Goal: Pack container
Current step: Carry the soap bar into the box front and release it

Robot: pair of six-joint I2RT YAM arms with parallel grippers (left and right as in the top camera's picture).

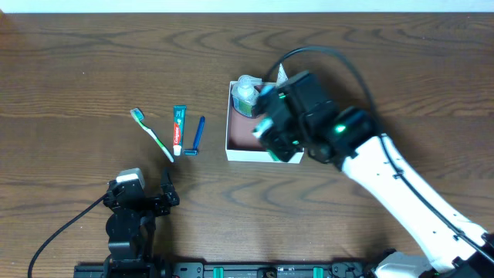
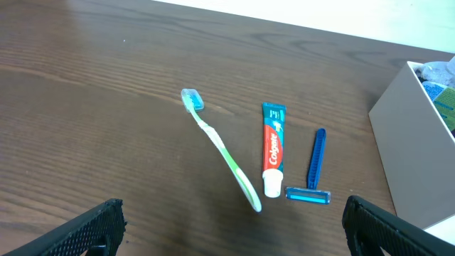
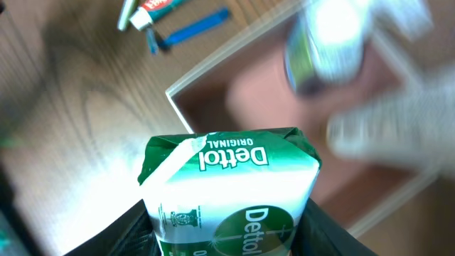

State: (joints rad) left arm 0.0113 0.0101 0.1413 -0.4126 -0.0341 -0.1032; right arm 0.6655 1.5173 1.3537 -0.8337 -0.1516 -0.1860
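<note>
One container point(image 1: 231, 145) sits near the middle of the dark, wood-grain table point(image 1: 77, 62). It is a square, shallow, open-topped box with thin, matte white walls and a dull pinkish-brown floor. In its far left corner lies one bottle point(image 1: 245, 93), rounded, clear with a green tint and a pale cap; the right wrist view shows it only as a blur. A soft white shape beside it is too blurred to name. The right gripper point(image 1: 272, 143) hangs over the near right part of the box, its two dark fingers point(image 3: 135, 227) clamped on one Dettol soap packet point(image 3: 234, 192). The packet is a glossy green-and-white wrapper with a folded, crimped end and printed lettering. To the left of the box, apart from it, three toiletries lie side by side on the bare wood without touching. One is a toothbrush point(image 2: 220, 153) with a slim, curved, translucent green-and-white handle and a blue head. One is a flat Colgate toothpaste tube point(image 2: 273, 146), teal and red, with a white cap. One is a blue plastic razor point(image 2: 315, 167) with a straight handle and a wide head. The left gripper point(image 2: 234, 235) hovers low near the table's front edge, well apart from these, its two textured black fingers spread wide with nothing between them.
</note>
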